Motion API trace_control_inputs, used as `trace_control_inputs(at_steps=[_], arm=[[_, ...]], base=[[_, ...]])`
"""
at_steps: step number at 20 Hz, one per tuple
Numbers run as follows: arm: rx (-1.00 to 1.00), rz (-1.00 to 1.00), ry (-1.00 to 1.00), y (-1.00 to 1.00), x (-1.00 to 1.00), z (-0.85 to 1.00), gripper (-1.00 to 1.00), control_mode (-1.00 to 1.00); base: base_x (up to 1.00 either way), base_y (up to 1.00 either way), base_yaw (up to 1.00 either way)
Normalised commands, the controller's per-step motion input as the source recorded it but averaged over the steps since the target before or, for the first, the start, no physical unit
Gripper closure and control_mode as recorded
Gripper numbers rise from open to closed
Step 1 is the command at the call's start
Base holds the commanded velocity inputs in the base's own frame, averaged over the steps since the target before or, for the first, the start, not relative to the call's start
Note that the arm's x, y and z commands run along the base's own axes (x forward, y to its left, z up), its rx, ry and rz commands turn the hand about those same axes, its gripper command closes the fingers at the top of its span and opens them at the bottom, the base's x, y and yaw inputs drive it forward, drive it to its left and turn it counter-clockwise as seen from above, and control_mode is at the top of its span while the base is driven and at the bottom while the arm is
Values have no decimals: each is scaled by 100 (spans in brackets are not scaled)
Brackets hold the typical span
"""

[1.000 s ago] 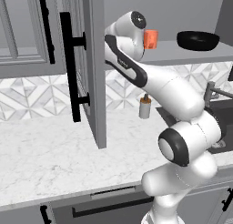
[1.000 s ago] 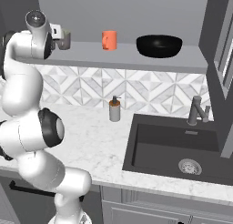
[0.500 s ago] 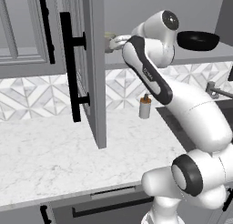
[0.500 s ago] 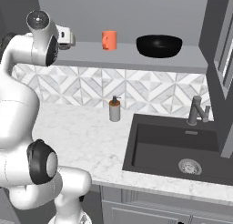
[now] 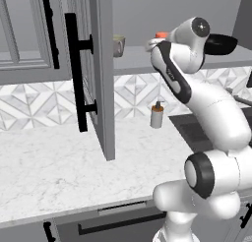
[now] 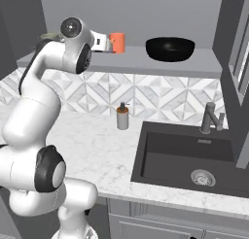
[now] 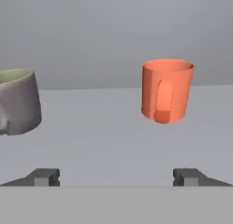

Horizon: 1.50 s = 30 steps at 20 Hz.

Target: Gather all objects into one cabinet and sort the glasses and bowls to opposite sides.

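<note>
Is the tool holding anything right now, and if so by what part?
Nothing is held: the tool is open, short of the orange cup on the shelf.

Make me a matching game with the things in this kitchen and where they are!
Things:
1. orange cup
2. black bowl
3. soap bottle
4. faucet

Places:
A. on the counter by the tiled wall
B. behind the sink
C. on the shelf, right in front of the open fingers
D. at the right end of the shelf

Pairs: 1-C, 2-D, 3-A, 4-B
</note>
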Motion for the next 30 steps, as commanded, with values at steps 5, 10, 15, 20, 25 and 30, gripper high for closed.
trace_control_inputs(at_steps=[5, 10, 15, 20, 25, 30], arm=[[0, -22, 3, -68, 86, 7, -100, -100], [0, -2, 0, 0, 59, -3, -100, -100], [0, 0, 0, -1, 47, -10, -100, -100], [0, 0, 0, -14, 35, -18, -100, -100], [0, 0, 0, -11, 11, -2, 100, -100], [0, 0, -4, 0, -12, 0, 100, -100]], base=[[0, 0, 0], [0, 0, 0], [0, 0, 0], [0, 0, 0], [0, 0, 0], [0, 0, 0]])
